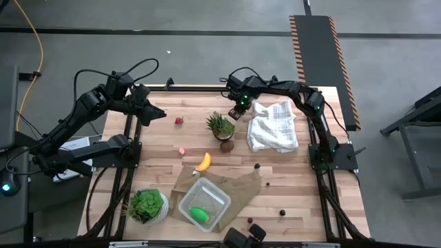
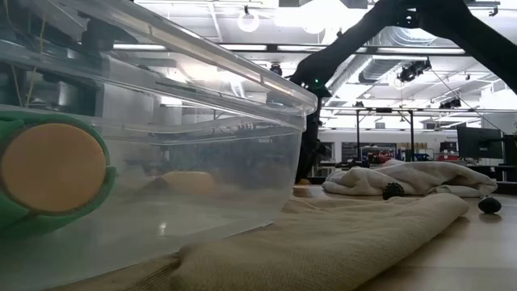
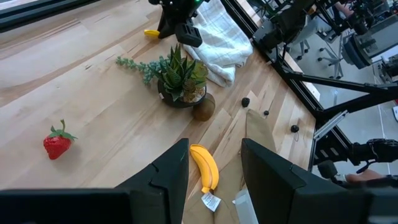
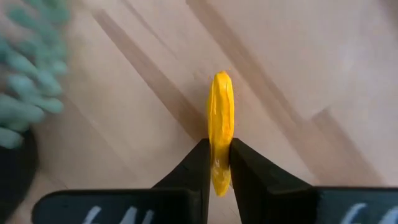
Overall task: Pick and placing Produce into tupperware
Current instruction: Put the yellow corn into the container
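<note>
My right gripper (image 1: 236,113) stands point-down at the table's far middle, beside the spiky potted plant (image 1: 220,125), shut on a yellow-orange piece (image 4: 221,118) of produce. My left gripper (image 3: 214,180) hangs open and empty above the table's far left. A yellow banana (image 1: 203,162), a red strawberry (image 1: 179,121) and a brown kiwi (image 1: 227,145) lie loose on the wood. The clear tupperware (image 1: 204,203) rests on a brown cloth near the front edge. A green oval (image 1: 200,215) lies inside it. My right gripper pinches the yellow-orange piece's near end (image 4: 219,163) between its two fingers (image 4: 200,157), which come from above, pointing down. The piece's free end (image 4: 222,84) sticks out beyond the fingertips, close over the wood. I cannot tell whether it touches the table.
A white cloth (image 1: 273,126) lies crumpled at the far right. A leafy plant in a white pot (image 1: 147,205) stands left of the tupperware. A small pink piece (image 1: 181,150) and a few dark berries (image 1: 257,165) dot the table's middle and front right.
</note>
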Robot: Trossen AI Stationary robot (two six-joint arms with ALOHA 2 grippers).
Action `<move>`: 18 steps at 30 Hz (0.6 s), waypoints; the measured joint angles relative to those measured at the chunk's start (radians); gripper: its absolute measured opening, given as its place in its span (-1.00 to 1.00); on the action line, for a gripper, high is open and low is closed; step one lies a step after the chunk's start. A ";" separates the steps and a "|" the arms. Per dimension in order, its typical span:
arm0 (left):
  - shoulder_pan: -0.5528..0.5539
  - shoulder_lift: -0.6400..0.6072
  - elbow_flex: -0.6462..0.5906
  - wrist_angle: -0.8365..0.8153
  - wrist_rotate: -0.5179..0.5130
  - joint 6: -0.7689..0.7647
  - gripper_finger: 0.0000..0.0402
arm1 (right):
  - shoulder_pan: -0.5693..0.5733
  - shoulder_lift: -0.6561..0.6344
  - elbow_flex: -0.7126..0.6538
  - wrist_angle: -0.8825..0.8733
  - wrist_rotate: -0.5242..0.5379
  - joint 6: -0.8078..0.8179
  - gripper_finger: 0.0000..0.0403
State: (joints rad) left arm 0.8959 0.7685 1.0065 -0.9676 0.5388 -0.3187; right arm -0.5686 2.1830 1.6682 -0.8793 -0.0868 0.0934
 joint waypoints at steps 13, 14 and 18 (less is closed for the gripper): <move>0.000 0.000 0.000 0.000 0.003 0.009 -0.34 | -0.001 0.000 0.334 -0.092 -0.043 -0.023 -0.81; 0.000 0.000 0.000 0.000 0.003 0.009 -0.34 | -0.001 0.000 0.360 -0.103 -0.047 -0.027 -0.81; 0.000 0.000 0.000 0.000 0.003 0.011 -0.34 | 0.000 0.000 0.438 -0.143 -0.081 -0.031 -0.81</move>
State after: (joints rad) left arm 0.8960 0.7681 1.0065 -0.9676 0.5423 -0.3081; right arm -0.5690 2.1826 2.1060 -1.0218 -0.1676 0.0620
